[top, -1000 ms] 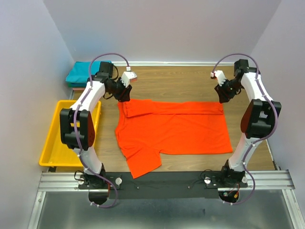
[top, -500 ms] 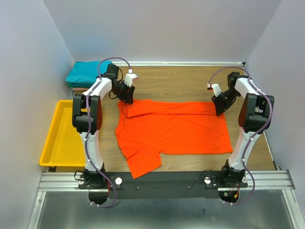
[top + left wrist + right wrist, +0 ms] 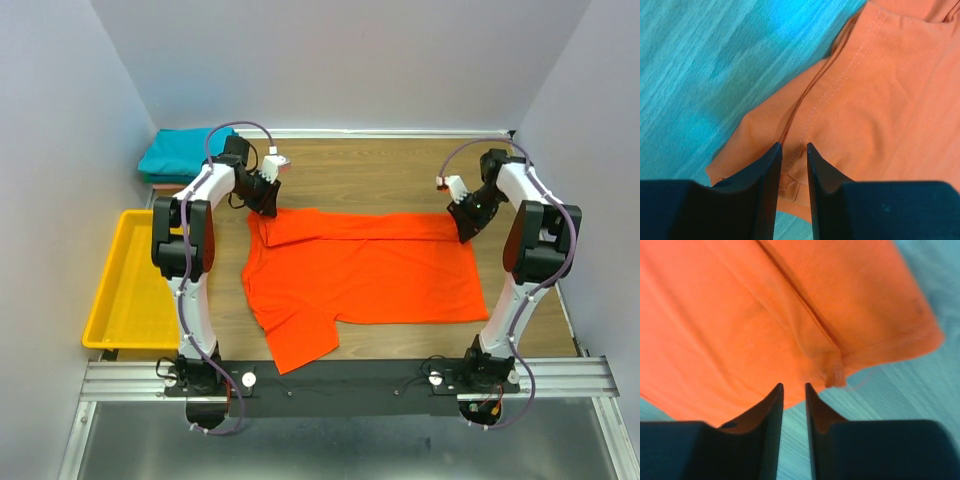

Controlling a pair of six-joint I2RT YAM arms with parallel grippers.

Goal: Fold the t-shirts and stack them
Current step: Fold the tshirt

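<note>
Both far corners of orange-red t-shirt (image 3: 370, 265): left fingers (image 3: 765, 190), right fingers (image 3: 767, 425) nearly closed, grip unclear.

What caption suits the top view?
Left hand and right hand at the far corners of the orange shirt, far edge folded over; teal shirt and tray at left.

Orange-red t-shirt (image 3: 365, 275) and teal t-shirt (image 3: 180, 152) are plain (pinkish edge (image 3: 155, 181) beneath, perhaps); tray (image 3: 125, 295) yellow, table (image 3: 370, 175) wood-grained brown.
</note>
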